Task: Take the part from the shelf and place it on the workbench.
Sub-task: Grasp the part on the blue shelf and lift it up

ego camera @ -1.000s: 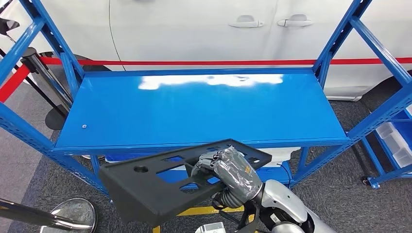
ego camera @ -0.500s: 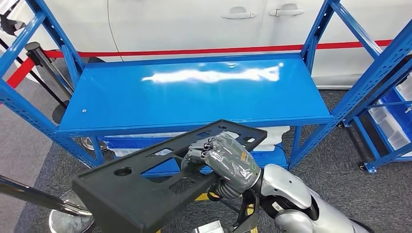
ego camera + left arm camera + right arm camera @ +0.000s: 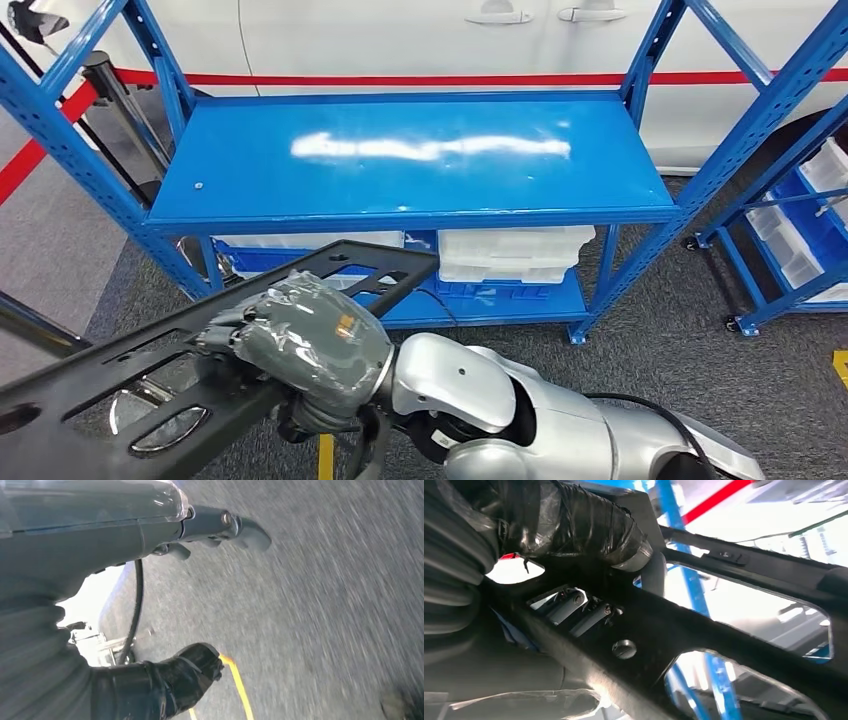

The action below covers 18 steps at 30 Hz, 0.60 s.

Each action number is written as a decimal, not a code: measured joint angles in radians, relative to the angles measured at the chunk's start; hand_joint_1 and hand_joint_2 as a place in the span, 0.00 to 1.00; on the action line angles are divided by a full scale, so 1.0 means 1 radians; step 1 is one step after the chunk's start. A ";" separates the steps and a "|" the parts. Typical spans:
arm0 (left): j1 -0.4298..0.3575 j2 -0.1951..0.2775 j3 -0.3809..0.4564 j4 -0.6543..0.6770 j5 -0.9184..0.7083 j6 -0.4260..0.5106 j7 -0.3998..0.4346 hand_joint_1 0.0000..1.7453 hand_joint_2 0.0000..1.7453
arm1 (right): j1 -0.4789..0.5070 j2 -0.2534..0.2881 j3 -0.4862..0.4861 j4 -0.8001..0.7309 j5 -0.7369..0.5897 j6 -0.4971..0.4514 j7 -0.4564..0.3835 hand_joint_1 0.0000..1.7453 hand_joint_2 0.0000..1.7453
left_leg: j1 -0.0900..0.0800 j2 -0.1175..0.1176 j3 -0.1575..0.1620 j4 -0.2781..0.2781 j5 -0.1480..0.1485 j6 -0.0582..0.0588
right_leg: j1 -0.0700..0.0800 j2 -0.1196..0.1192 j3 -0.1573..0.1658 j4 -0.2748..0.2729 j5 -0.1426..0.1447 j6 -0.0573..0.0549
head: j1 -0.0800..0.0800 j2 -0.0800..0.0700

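1. Head view: my right hand (image 3: 305, 340), wrapped in a grey cover, grips a long black part (image 3: 190, 355), a flat panel with cut-out openings. The part is in the air, off the blue shelf (image 3: 410, 160) and in front of it, tilted, with its far end reaching toward the shelf's lower level and its near end running past the picture's lower left corner.
2. Head view: the shelf's top board is bare blue metal with a bright glare across it. White plastic boxes (image 3: 510, 255) sit on the level below. Behind the shelf runs a red barrier tape (image 3: 400, 78), and behind that stands a white car (image 3: 430, 30). Grey carpet (image 3: 690, 330) lies beside the shelf's right leg.
3. Left wrist view: my left hand (image 3: 215, 527) hangs over the grey carpet, holding nothing, its fingers (image 3: 250, 532) stretched out and apart. A yellow floor line (image 3: 240, 687) crosses the carpet below it.
4. Right wrist view: my fingers (image 3: 574, 605) show through a slot in the black part, curled round its bar, with the thumb (image 3: 594, 525) clamped on the other side. A blue shelf post (image 3: 694, 595) shows through the part's openings.
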 joint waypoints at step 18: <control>0.003 0.080 0.004 0.067 -0.007 0.001 -0.009 0.00 1.00 | 0.003 0.068 0.035 0.089 0.041 -0.041 0.002 1.00 1.00 | 0.031 0.038 -0.005 0.100 -0.029 -0.103 | -0.002 -0.068 0.085 -0.277 0.112 -0.036 | -0.002 0.000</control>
